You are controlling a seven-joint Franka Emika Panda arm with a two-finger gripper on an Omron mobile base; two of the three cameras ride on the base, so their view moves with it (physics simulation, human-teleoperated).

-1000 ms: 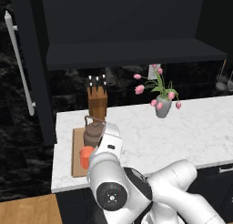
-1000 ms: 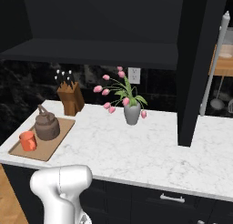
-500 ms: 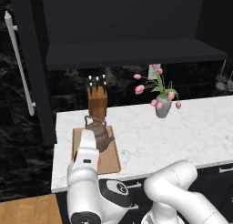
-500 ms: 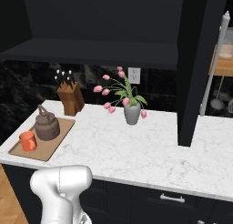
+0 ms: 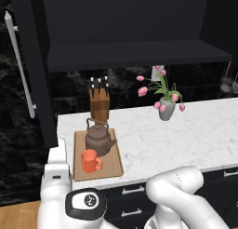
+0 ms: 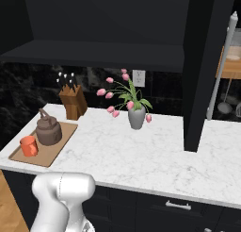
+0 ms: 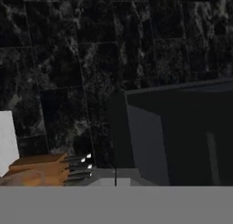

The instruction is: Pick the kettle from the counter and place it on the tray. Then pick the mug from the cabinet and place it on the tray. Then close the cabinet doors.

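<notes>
Left cabinet door [image 5: 28, 70]: swung open at the far left, its long silver bar handle [image 5: 19, 65] upright.
Tool [image 7: 115, 181]: clenched with nothing between the tips; it looks past the knife block [image 7: 41, 169] toward dark tile, touching nothing as far as the murky hand view lets me judge.
Tray [image 5: 115, 164]: on the left end of the surface [image 5: 186, 135], long axis running front to back.
Mug [image 5: 89, 161]: upright on the tray's near part, handle pointing right.
Kettle [image 5: 98, 138]: upright on the tray just behind the mug, spout toward the right.
Vase of pink tulips [image 5: 166, 108]: mid-surface, well apart from the tray.
Right cabinet door [image 6: 206, 66]: open, edge-on.
</notes>
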